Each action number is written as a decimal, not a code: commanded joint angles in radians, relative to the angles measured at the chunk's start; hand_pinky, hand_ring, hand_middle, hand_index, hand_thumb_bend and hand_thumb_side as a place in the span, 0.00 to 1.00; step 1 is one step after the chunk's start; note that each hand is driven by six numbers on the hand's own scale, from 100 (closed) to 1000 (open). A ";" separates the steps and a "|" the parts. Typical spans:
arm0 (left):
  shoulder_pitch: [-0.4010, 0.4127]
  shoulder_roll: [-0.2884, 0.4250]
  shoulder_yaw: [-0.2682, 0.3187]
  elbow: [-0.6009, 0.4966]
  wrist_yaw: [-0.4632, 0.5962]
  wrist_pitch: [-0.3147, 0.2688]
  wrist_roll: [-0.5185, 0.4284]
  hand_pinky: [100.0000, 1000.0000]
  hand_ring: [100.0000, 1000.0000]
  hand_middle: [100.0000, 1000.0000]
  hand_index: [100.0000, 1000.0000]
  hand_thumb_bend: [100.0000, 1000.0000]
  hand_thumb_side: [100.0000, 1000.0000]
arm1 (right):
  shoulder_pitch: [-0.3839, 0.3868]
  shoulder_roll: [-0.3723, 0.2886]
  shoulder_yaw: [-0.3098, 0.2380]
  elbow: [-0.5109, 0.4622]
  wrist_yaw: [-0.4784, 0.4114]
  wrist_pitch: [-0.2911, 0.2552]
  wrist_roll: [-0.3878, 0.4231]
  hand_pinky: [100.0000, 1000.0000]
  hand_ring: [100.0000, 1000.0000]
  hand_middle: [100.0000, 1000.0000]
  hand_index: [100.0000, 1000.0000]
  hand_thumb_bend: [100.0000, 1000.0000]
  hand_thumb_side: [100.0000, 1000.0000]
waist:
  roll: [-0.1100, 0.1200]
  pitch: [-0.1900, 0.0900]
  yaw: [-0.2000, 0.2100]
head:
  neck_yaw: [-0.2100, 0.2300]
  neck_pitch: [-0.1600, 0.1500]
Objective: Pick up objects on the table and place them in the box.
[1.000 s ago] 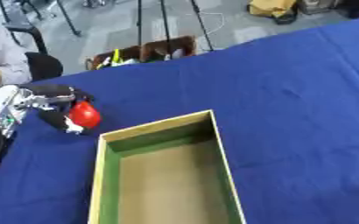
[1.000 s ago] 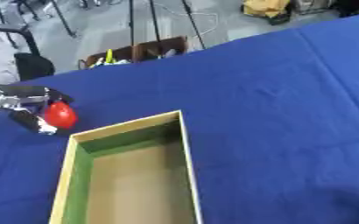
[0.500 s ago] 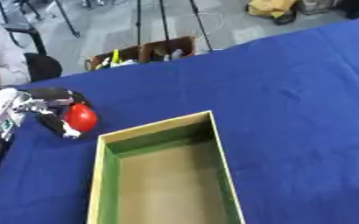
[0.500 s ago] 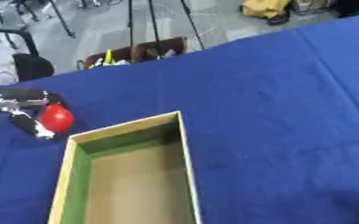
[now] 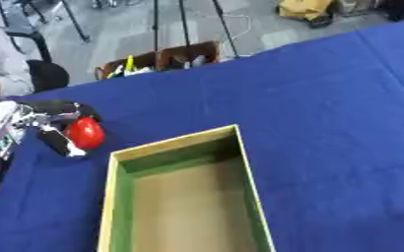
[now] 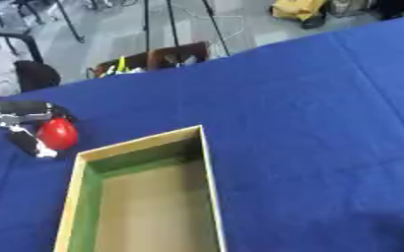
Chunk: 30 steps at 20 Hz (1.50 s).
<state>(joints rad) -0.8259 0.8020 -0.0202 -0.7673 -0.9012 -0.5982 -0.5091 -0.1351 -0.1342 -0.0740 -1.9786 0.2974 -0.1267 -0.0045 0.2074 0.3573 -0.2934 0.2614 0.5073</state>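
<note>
A round red object [image 5: 85,133] sits at the left of the blue table, between the fingers and thumb of my left hand [image 5: 50,123]. The black fingers [image 5: 64,108] curl over its top and the thumb [image 5: 60,143] reaches below it. Whether it rests on the cloth or is lifted I cannot tell. An open box [image 5: 240,157] with tan rim, green inner walls and a brown floor lies just right of and below the hand; nothing is inside it. My right hand shows in no view.
The blue cloth [image 5: 326,98] covers the table to the right and far side of the box. Beyond the far edge stands a brown crate [image 5: 162,59] with small items, tripod legs, and a seated person at the far left.
The left hand and red object stay in nearly the same place beside the box's upper left corner. The picture has shifted slightly, as from the camera.
</note>
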 commanded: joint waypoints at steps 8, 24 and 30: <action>0.005 0.035 0.006 0.029 0.041 -0.238 -0.265 0.40 0.66 0.81 0.88 0.00 0.29 | -0.010 -0.006 -0.004 -0.021 -0.010 0.001 -0.002 0.18 0.34 0.29 0.55 0.21 0.71 | -0.007 -0.015 0.001 | -0.002 -0.016; 0.012 0.039 0.020 0.017 0.199 -0.166 -0.240 0.42 0.67 0.81 0.66 0.00 0.20 | -0.012 -0.011 -0.007 -0.021 -0.023 0.006 -0.003 0.18 0.33 0.29 0.54 0.21 0.69 | -0.003 -0.021 -0.001 | -0.004 -0.015; 0.012 0.046 0.028 0.005 0.192 -0.123 -0.201 0.42 0.69 0.82 0.54 0.00 0.14 | -0.011 -0.013 -0.008 -0.021 -0.033 0.007 -0.005 0.18 0.33 0.28 0.54 0.20 0.69 | -0.004 -0.025 -0.001 | -0.004 -0.014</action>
<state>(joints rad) -0.8078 0.8038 -0.0036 -0.7474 -0.7066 -0.5600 -0.5473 -0.1408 -0.1343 -0.0791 -1.9786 0.2708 -0.1208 -0.0080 0.2109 0.3566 -0.2950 0.2571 0.4993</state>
